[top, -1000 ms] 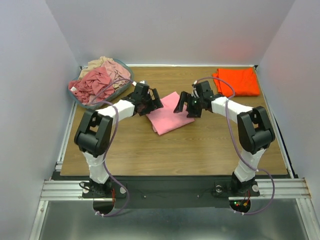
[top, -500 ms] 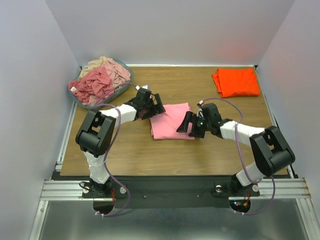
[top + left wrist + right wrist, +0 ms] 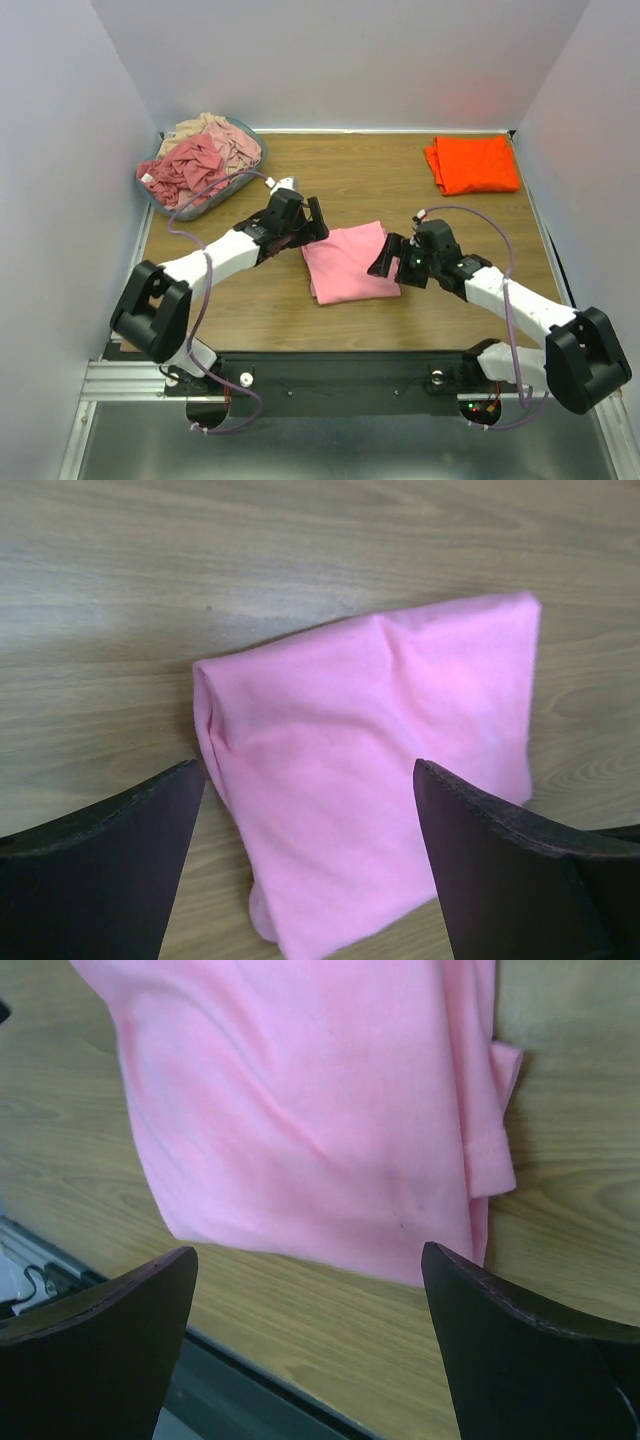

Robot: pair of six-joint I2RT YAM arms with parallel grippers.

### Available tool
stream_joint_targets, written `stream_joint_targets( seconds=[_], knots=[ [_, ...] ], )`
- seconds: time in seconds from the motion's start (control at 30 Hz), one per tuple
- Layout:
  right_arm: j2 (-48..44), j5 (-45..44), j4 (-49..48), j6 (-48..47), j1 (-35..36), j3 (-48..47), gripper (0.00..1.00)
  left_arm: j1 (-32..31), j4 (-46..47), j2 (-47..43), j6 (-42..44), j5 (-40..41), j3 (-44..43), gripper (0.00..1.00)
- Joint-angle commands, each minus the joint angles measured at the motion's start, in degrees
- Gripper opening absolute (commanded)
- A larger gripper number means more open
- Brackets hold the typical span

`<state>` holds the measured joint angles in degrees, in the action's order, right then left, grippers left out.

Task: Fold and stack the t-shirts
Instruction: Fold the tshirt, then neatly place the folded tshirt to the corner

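Overhead view of a wooden table (image 3: 300,310) with two robot arms reaching in from the near edge.

At the far left corner sits an oval basket (image 3: 178,208) heaped with crumpled shirts: a dusty rose one (image 3: 185,165) in front and a beige one (image 3: 205,128) behind it.

To the right of the basket, the left gripper (image 3: 312,228) is at the far left corner of a pink shirt (image 3: 348,262). In the left wrist view its two dark fingers (image 3: 100,870) are spread wide, with nothing between them. The shirt's corner lies on the wood below the gap. The tips do not touch the cloth.

The pink shirt lies near the middle of the table, folded into a rough rectangle turned slightly askew. It is flat, with a few soft creases.

At the shirt's right edge is the right gripper (image 3: 388,262), also spread wide and holding nothing. The right wrist view shows the pink cloth beyond the fingertips, with a folded sleeve hem along one edge.

At the far right corner an orange shirt (image 3: 472,163) lies folded flat, well apart from everything else.
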<state>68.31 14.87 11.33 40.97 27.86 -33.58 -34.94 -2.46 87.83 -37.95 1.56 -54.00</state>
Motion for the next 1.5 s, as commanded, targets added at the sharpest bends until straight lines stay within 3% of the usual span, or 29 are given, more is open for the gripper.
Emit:
stream_joint_targets(
  seconds=[0.0, 0.17, 0.3, 0.47, 0.6, 0.7, 0.87, 1.27, 1.47],
  knots=[
    [-3.7, -10.2, 5.0, -2.7, 0.3, -5.9, 1.00, -0.2, -3.9, -9.9, 0.6, 5.6, -1.7, 0.98],
    [2.8, -19.9, 6.6, -6.9, 0.3, -10.5, 1.00, -0.2, -7.4, -21.5, -2.9, 11.2, 5.8, 0.99],
    [9.5, -19.1, 7.7, -8.3, 0.2, -15.2, 0.96, -0.1, -11.1, -32.5, -6.2, 16.9, 12.2, 0.98],
    [18.6, -20.1, 7.9, -9.0, 0.2, -18.4, 0.90, 0.1, -15.5, -38.3, -10.1, 21.5, 19.0, 0.98],
    [22.7, -22.5, 7.9, -10.3, 0.2, -19.9, 0.83, 0.2, -14.7, -39.5, -11.4, 20.8, 22.2, 0.98],
    [26.2, -20.0, 7.9, -11.5, 0.3, -20.8, 0.72, 0.2, -12.8, -38.3, -11.0, 20.2, 23.7, 0.98],
    [29.0, -17.9, 7.8, -11.4, 0.8, -20.4, 0.69, 0.2, -12.0, -36.2, -10.6, 20.5, 23.9, 0.98],
    [31.3, -22.8, 8.0, -8.8, 7.0, -19.5, 0.69, 0.3, -9.9, -34.7, -10.6, 19.8, 24.8, 0.98],
    [34.2, -25.9, 8.6, -6.4, 8.8, -19.4, 0.60, 0.3, -10.3, -36.2, -10.9, 19.7, 25.3, 0.98]
  ],
)
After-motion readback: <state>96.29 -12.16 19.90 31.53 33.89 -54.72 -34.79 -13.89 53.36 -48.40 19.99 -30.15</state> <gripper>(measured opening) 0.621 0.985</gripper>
